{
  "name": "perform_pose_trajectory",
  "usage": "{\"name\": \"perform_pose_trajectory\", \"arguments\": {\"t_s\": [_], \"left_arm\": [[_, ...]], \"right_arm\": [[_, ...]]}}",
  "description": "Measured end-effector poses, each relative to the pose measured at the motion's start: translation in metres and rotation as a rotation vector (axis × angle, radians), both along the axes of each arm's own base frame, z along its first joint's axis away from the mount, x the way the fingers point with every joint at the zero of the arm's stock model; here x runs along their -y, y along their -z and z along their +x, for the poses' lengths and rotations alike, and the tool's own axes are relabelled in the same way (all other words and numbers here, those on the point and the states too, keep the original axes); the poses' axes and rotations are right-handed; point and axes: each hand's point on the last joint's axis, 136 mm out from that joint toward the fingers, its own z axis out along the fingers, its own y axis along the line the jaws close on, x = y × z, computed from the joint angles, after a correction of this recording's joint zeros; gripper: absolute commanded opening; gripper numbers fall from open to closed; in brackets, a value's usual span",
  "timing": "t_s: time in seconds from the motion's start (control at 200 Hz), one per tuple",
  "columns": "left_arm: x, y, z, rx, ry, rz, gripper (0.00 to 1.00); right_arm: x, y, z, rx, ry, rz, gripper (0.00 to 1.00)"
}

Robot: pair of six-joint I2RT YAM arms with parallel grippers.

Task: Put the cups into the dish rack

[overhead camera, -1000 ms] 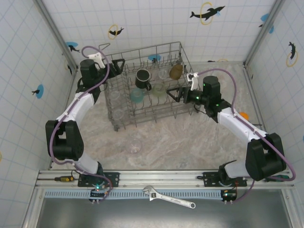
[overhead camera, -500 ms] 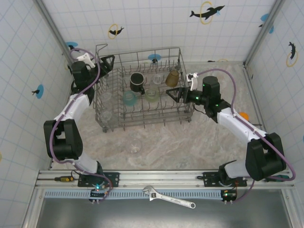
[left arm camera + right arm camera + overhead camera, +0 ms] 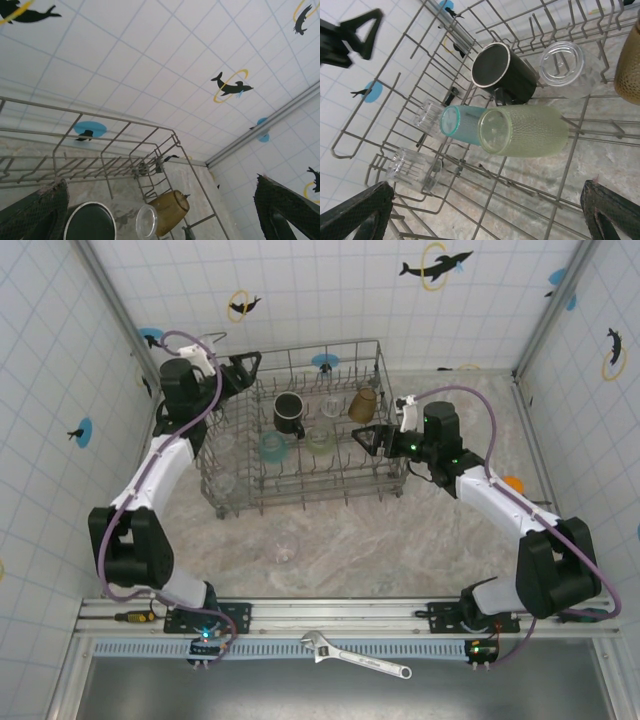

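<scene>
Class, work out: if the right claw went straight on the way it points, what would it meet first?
Probably the green cup lying in the rack; a wire might come first, depth unclear.

Grey wire dish rack (image 3: 300, 485), seemingly metal.

We see the dark fingers (image 3: 37, 212) of our left gripper (image 3: 160, 180) spread wide at the lower corners. Between them stands the grey metal wire dish rack (image 3: 125, 150), holding a black round mug (image 3: 90, 224), a small clear glass (image 3: 146, 221) and an amber-brown translucent tumbler (image 3: 172, 210) side by side. Behind it rises a white tiled wall (image 3: 150, 55).
</scene>
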Motion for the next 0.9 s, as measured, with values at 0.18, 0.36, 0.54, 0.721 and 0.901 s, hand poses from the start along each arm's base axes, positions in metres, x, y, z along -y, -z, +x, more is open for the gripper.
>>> {"name": "perform_pose_trajectory", "arguments": {"t_s": [0.18, 0.36, 0.54, 0.721, 0.901], "left_arm": [[-0.014, -0.044, -0.04, 0.068, -0.076, 0.061, 0.97], [-0.011, -0.055, -0.082, 0.091, -0.073, 0.12, 0.97], [-0.014, -0.032, -0.111, 0.016, -0.066, 0.182, 0.98], [-0.007, 0.001, -0.132, -0.105, -0.017, 0.233, 0.98], [-0.001, 0.03, -0.158, -0.221, 0.035, 0.263, 0.97]], "right_arm": [[0.003, 0.002, 0.002, 0.0, 0.017, -0.024, 1.0], [0.007, 0.006, 0.004, -0.01, 0.036, -0.042, 1.0], [0.011, -0.003, 0.003, 0.011, 0.058, -0.042, 1.0], [0.016, -0.014, -0.001, 0.033, 0.083, -0.043, 1.0], [0.023, -0.018, -0.004, 0.037, 0.11, -0.057, 1.0]]}}
